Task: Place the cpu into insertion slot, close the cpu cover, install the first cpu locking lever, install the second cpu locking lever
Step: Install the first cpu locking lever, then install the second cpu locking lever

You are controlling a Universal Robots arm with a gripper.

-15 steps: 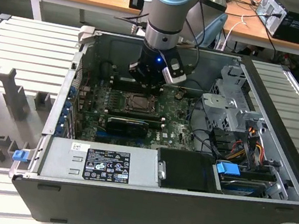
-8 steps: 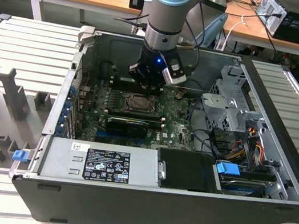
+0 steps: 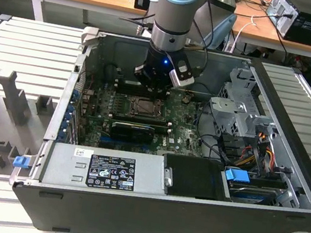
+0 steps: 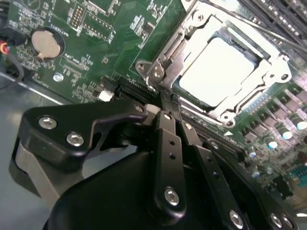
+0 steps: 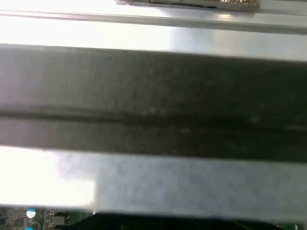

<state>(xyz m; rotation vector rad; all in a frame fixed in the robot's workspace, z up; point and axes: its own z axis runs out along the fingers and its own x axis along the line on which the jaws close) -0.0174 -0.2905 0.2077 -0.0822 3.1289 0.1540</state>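
Observation:
The cpu [image 4: 221, 71] lies flat in the insertion slot, its pale metal top showing through the window of the cpu cover [image 4: 165, 67]. The cover's metal frame is down over the chip, so the slot's contacts are hidden. A thin lever rod [image 4: 259, 29] runs along one side of the frame. My gripper [image 4: 167, 109] has its black fingers [image 4: 165, 143] pressed together, tips just off the frame's near corner, with nothing visible between them. In the exterior view the gripper [image 3: 149, 91] hangs low inside the open computer case, just behind the socket [image 3: 144, 108].
A coin battery [image 4: 46, 42] and long black memory slots [image 4: 280, 14] flank the socket. The power supply [image 3: 110, 169], drive cage [image 3: 242, 102] and cables crowd the case's front and the exterior view's right. Case walls [image 3: 69, 95] ring the motherboard [image 3: 185, 134].

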